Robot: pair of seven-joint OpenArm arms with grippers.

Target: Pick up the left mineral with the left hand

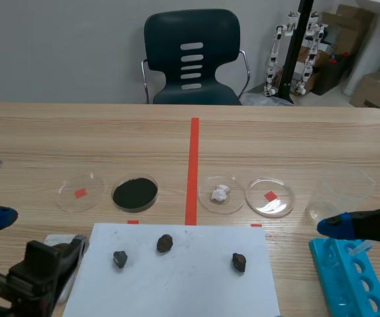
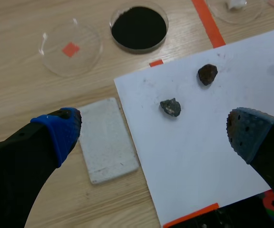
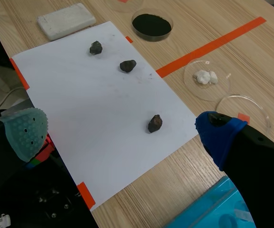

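Grey left mineral [image 2: 171, 107] on white paper [image 2: 199, 156], left jaws apart, right jaws apart

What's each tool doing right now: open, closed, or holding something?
Left tool: open, holding nothing; the left mineral lies ahead of it, untouched.
Right tool: open, holding nothing.

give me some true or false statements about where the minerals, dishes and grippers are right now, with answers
1. The left mineral, middle mineral and right mineral all lie on the white paper. True.
2. The left gripper is shut on the left mineral. False: it is open, and the mineral lies on the paper ahead of it.
3. The dish of black powder stands on the paper. False: it stands on the table, beyond the paper.
4. The right gripper is open. True.
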